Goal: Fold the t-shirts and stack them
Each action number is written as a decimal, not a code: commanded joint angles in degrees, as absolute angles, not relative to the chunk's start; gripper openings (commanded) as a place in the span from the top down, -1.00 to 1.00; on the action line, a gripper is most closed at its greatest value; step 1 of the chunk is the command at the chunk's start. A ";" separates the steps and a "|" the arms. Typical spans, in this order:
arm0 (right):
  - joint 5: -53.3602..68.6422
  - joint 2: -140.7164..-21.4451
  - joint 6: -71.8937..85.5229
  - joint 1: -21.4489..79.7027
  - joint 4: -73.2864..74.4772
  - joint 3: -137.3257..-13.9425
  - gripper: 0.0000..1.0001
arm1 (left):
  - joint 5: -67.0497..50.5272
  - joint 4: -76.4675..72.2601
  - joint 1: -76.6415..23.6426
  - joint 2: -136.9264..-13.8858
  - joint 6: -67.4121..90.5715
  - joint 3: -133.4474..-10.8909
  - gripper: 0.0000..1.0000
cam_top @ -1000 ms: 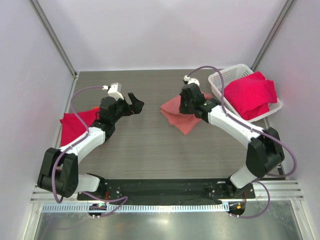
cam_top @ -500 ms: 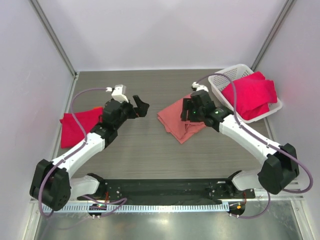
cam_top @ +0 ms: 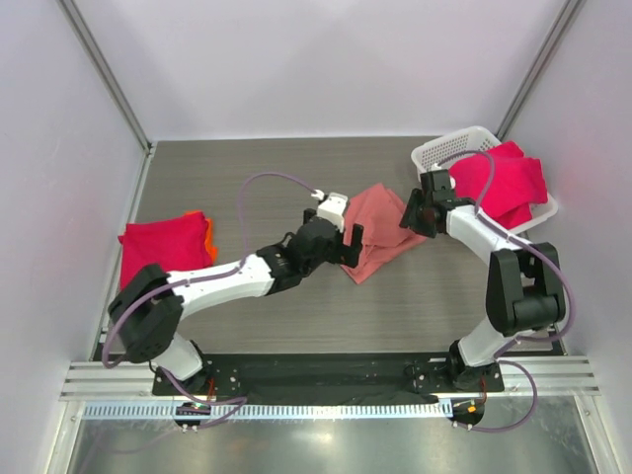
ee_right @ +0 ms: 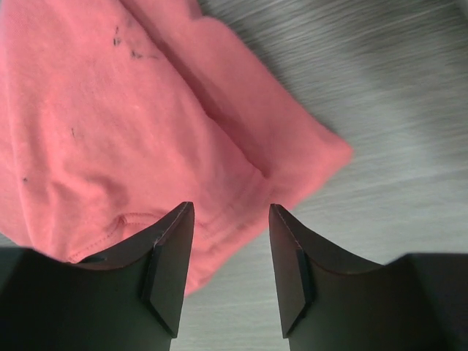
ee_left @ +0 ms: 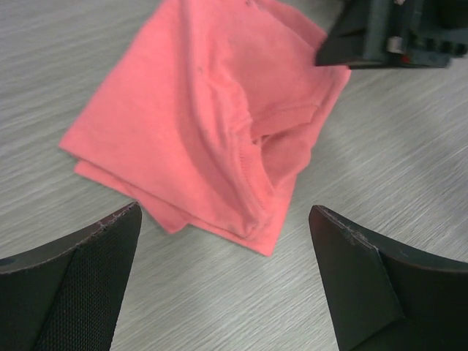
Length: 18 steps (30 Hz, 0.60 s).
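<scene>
"Since the salmon-pink t-shirt (cam_top: 378, 225) lies rumpled on the table (cam_top: 247, 178), where should it be taken?"

"At a doubled corner; limp, light cloth is expected. Both the left gripper (ee_left: 225, 210) and the right gripper (ee_right: 230, 208) are seen parted, empty."

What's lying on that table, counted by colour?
White basket: 1
Pink shirt: 1
Red bundles: 2, the left bundle and the basket bundle
Orange cloth edging the left bundle: 1
Total: 5
</scene>
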<state>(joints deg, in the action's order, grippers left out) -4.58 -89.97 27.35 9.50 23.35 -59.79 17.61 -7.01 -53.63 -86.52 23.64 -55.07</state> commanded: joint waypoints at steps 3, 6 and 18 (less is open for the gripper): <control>3.51 -94.47 29.97 8.62 15.73 -61.43 0.05 | 21.27 -2.99 -55.46 -94.21 23.64 -62.13 -0.91; 3.25 -93.78 30.23 8.00 15.30 -60.65 0.04 | 20.47 -0.53 -55.90 -97.55 24.87 -64.95 -0.81; 5.01 -93.08 31.29 7.91 13.80 -56.97 0.02 | 13.98 1.58 -56.07 -103.01 29.18 -67.41 -0.59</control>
